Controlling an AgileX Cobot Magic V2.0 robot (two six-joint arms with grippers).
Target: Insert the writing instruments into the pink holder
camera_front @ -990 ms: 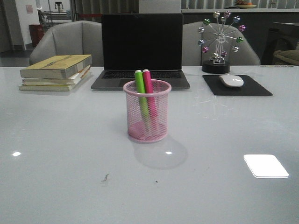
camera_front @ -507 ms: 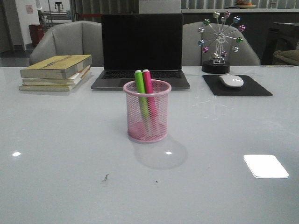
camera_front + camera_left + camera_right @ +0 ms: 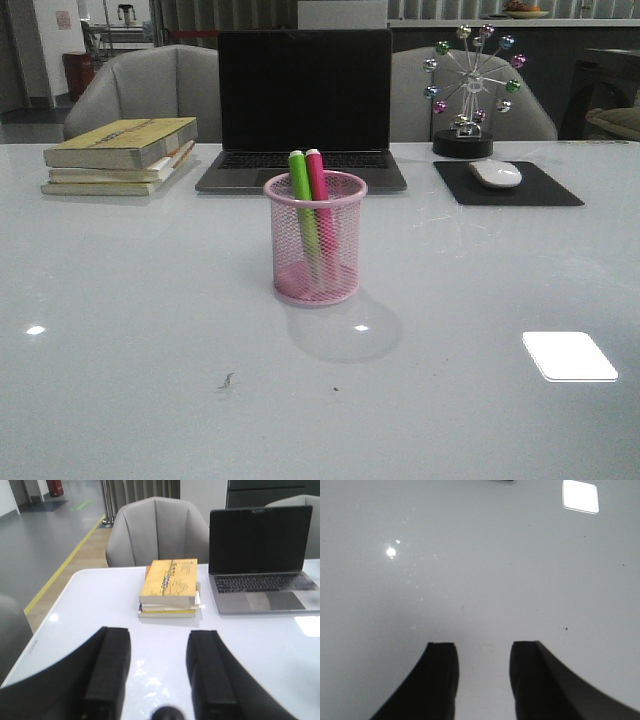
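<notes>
Standing near the middle of the table, the pink cup holds both markers upright and side by side: the green marker on the left, the pink marker touching it on the right, their tops just above the rim. At 12 o'clock from the cup sits an open, dark-screened laptop; at 10 o'clock lies a stack of books; at 2 o'clock a white mouse rests on a black mouse pad, with a small Ferris-wheel ornament behind it. Grey chairs stand beyond the far edge.

Neither arm appears in the front view. Left gripper (left wrist view): released, fingers apart with bare tabletop between them, nothing held; books and laptop lie ahead. Right gripper (right wrist view): likewise released and holding nothing, fingers spread over the bare glossy tabletop, with bright light reflections on the surface.
</notes>
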